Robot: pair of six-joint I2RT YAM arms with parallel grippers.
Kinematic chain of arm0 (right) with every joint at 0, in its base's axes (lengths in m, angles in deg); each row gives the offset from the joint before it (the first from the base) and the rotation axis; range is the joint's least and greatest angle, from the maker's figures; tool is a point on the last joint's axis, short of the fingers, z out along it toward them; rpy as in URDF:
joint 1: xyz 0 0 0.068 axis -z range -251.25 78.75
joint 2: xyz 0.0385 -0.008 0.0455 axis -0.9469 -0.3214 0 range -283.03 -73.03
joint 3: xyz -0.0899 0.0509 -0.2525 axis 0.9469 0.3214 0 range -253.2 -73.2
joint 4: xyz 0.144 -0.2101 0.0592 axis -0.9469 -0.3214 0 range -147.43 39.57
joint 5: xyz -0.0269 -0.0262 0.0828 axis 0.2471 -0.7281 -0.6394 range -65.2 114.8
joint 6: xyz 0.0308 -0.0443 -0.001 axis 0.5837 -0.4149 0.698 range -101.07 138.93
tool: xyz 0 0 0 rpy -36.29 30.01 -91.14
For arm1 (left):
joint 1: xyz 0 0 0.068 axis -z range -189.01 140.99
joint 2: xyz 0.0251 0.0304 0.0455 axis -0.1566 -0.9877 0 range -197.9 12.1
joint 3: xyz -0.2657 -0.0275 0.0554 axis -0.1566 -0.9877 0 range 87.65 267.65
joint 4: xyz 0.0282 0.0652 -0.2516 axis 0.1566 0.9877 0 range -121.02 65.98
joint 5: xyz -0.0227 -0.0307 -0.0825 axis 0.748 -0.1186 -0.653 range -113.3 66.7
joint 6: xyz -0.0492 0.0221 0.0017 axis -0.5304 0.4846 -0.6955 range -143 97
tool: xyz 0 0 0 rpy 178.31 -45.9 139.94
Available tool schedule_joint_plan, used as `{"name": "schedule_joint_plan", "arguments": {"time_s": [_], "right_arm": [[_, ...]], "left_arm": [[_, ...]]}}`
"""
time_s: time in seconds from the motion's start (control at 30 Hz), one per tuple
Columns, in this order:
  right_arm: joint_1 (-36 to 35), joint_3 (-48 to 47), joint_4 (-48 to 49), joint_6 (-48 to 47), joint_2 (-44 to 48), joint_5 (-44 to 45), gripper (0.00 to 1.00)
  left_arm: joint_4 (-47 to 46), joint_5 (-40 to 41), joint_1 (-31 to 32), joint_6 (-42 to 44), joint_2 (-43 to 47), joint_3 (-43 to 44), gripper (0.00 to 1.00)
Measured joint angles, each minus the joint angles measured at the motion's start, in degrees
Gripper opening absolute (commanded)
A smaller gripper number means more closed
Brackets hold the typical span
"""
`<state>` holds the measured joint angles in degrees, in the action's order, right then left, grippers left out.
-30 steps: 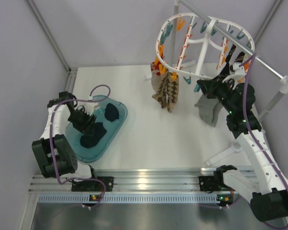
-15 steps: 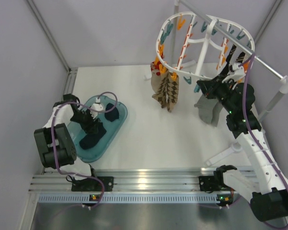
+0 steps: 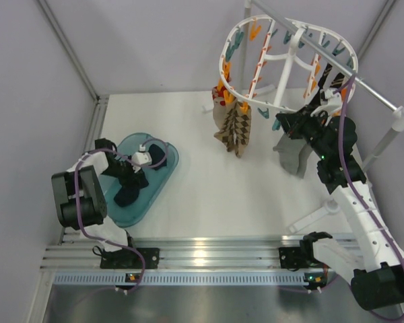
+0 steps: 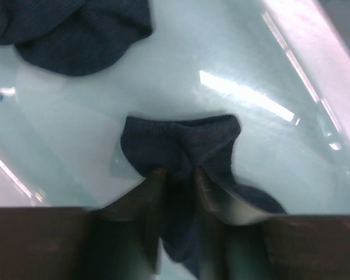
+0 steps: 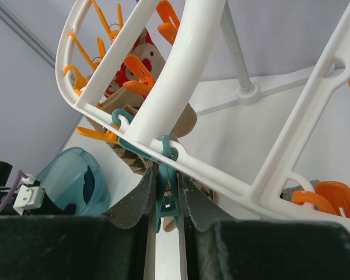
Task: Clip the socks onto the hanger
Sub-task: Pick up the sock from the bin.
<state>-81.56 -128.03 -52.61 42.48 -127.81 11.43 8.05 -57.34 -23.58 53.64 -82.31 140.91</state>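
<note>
My left gripper (image 3: 132, 177) is down in the teal tub (image 3: 163, 176), shut on a dark navy sock (image 4: 181, 139); the fabric bunches between the fingertips (image 4: 153, 178). A second dark sock (image 4: 76, 29) lies further in the tub, seen from above (image 3: 155, 159). The white oval hanger (image 3: 223, 59) hangs from a metal rod. A brown zigzag sock (image 3: 236, 131) and a grey sock (image 3: 293, 156) hang from it. My right gripper (image 3: 283, 125) is shut on a teal peg (image 5: 166, 195) under the hanger's ring (image 5: 181, 52).
Orange pegs (image 5: 141, 70) and teal pegs dangle round the ring. The metal rod (image 3: 363, 84) and its white stand (image 3: 390, 134) rise at the right, and a stand foot (image 3: 209, 106) sits behind the hanger. The tub (image 5: 70, 175) shows low left in the right wrist view.
My left arm has folded down and swung right inside the tub, onto the dark sock. The right arm and the hanger have not moved.
</note>
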Motion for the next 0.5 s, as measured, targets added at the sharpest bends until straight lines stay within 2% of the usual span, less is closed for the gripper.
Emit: {"name": "schedule_joint_plan", "arguments": {"time_s": [0.03, 0.1, 0.37, 0.5], "right_arm": [[-0.02, 0.0, 0.02, 0.0, -0.09, 0.0, 0.0], [0.0, 0.0, 0.0, 0.0, -0.15, 0.0, 0.0], [0.0, -0.02, -0.02, 0.0, -0.15, -0.02, 0.0], [0.0, -0.09, -0.02, 0.02, -0.15, -0.04, 0.0]], "left_arm": [[-0.2, -0.31, 0.04, -0.09, 0.22, -0.39, 0.09], [-0.55, -0.7, 0.24, -0.28, 0.68, -0.87, 0.0], [2.99, -2.99, 0.31, -4.98, 5.55, 0.92, 0.0], [1.4, -8.33, 0.31, -12.35, 14.4, 3.43, 0.0]]}}
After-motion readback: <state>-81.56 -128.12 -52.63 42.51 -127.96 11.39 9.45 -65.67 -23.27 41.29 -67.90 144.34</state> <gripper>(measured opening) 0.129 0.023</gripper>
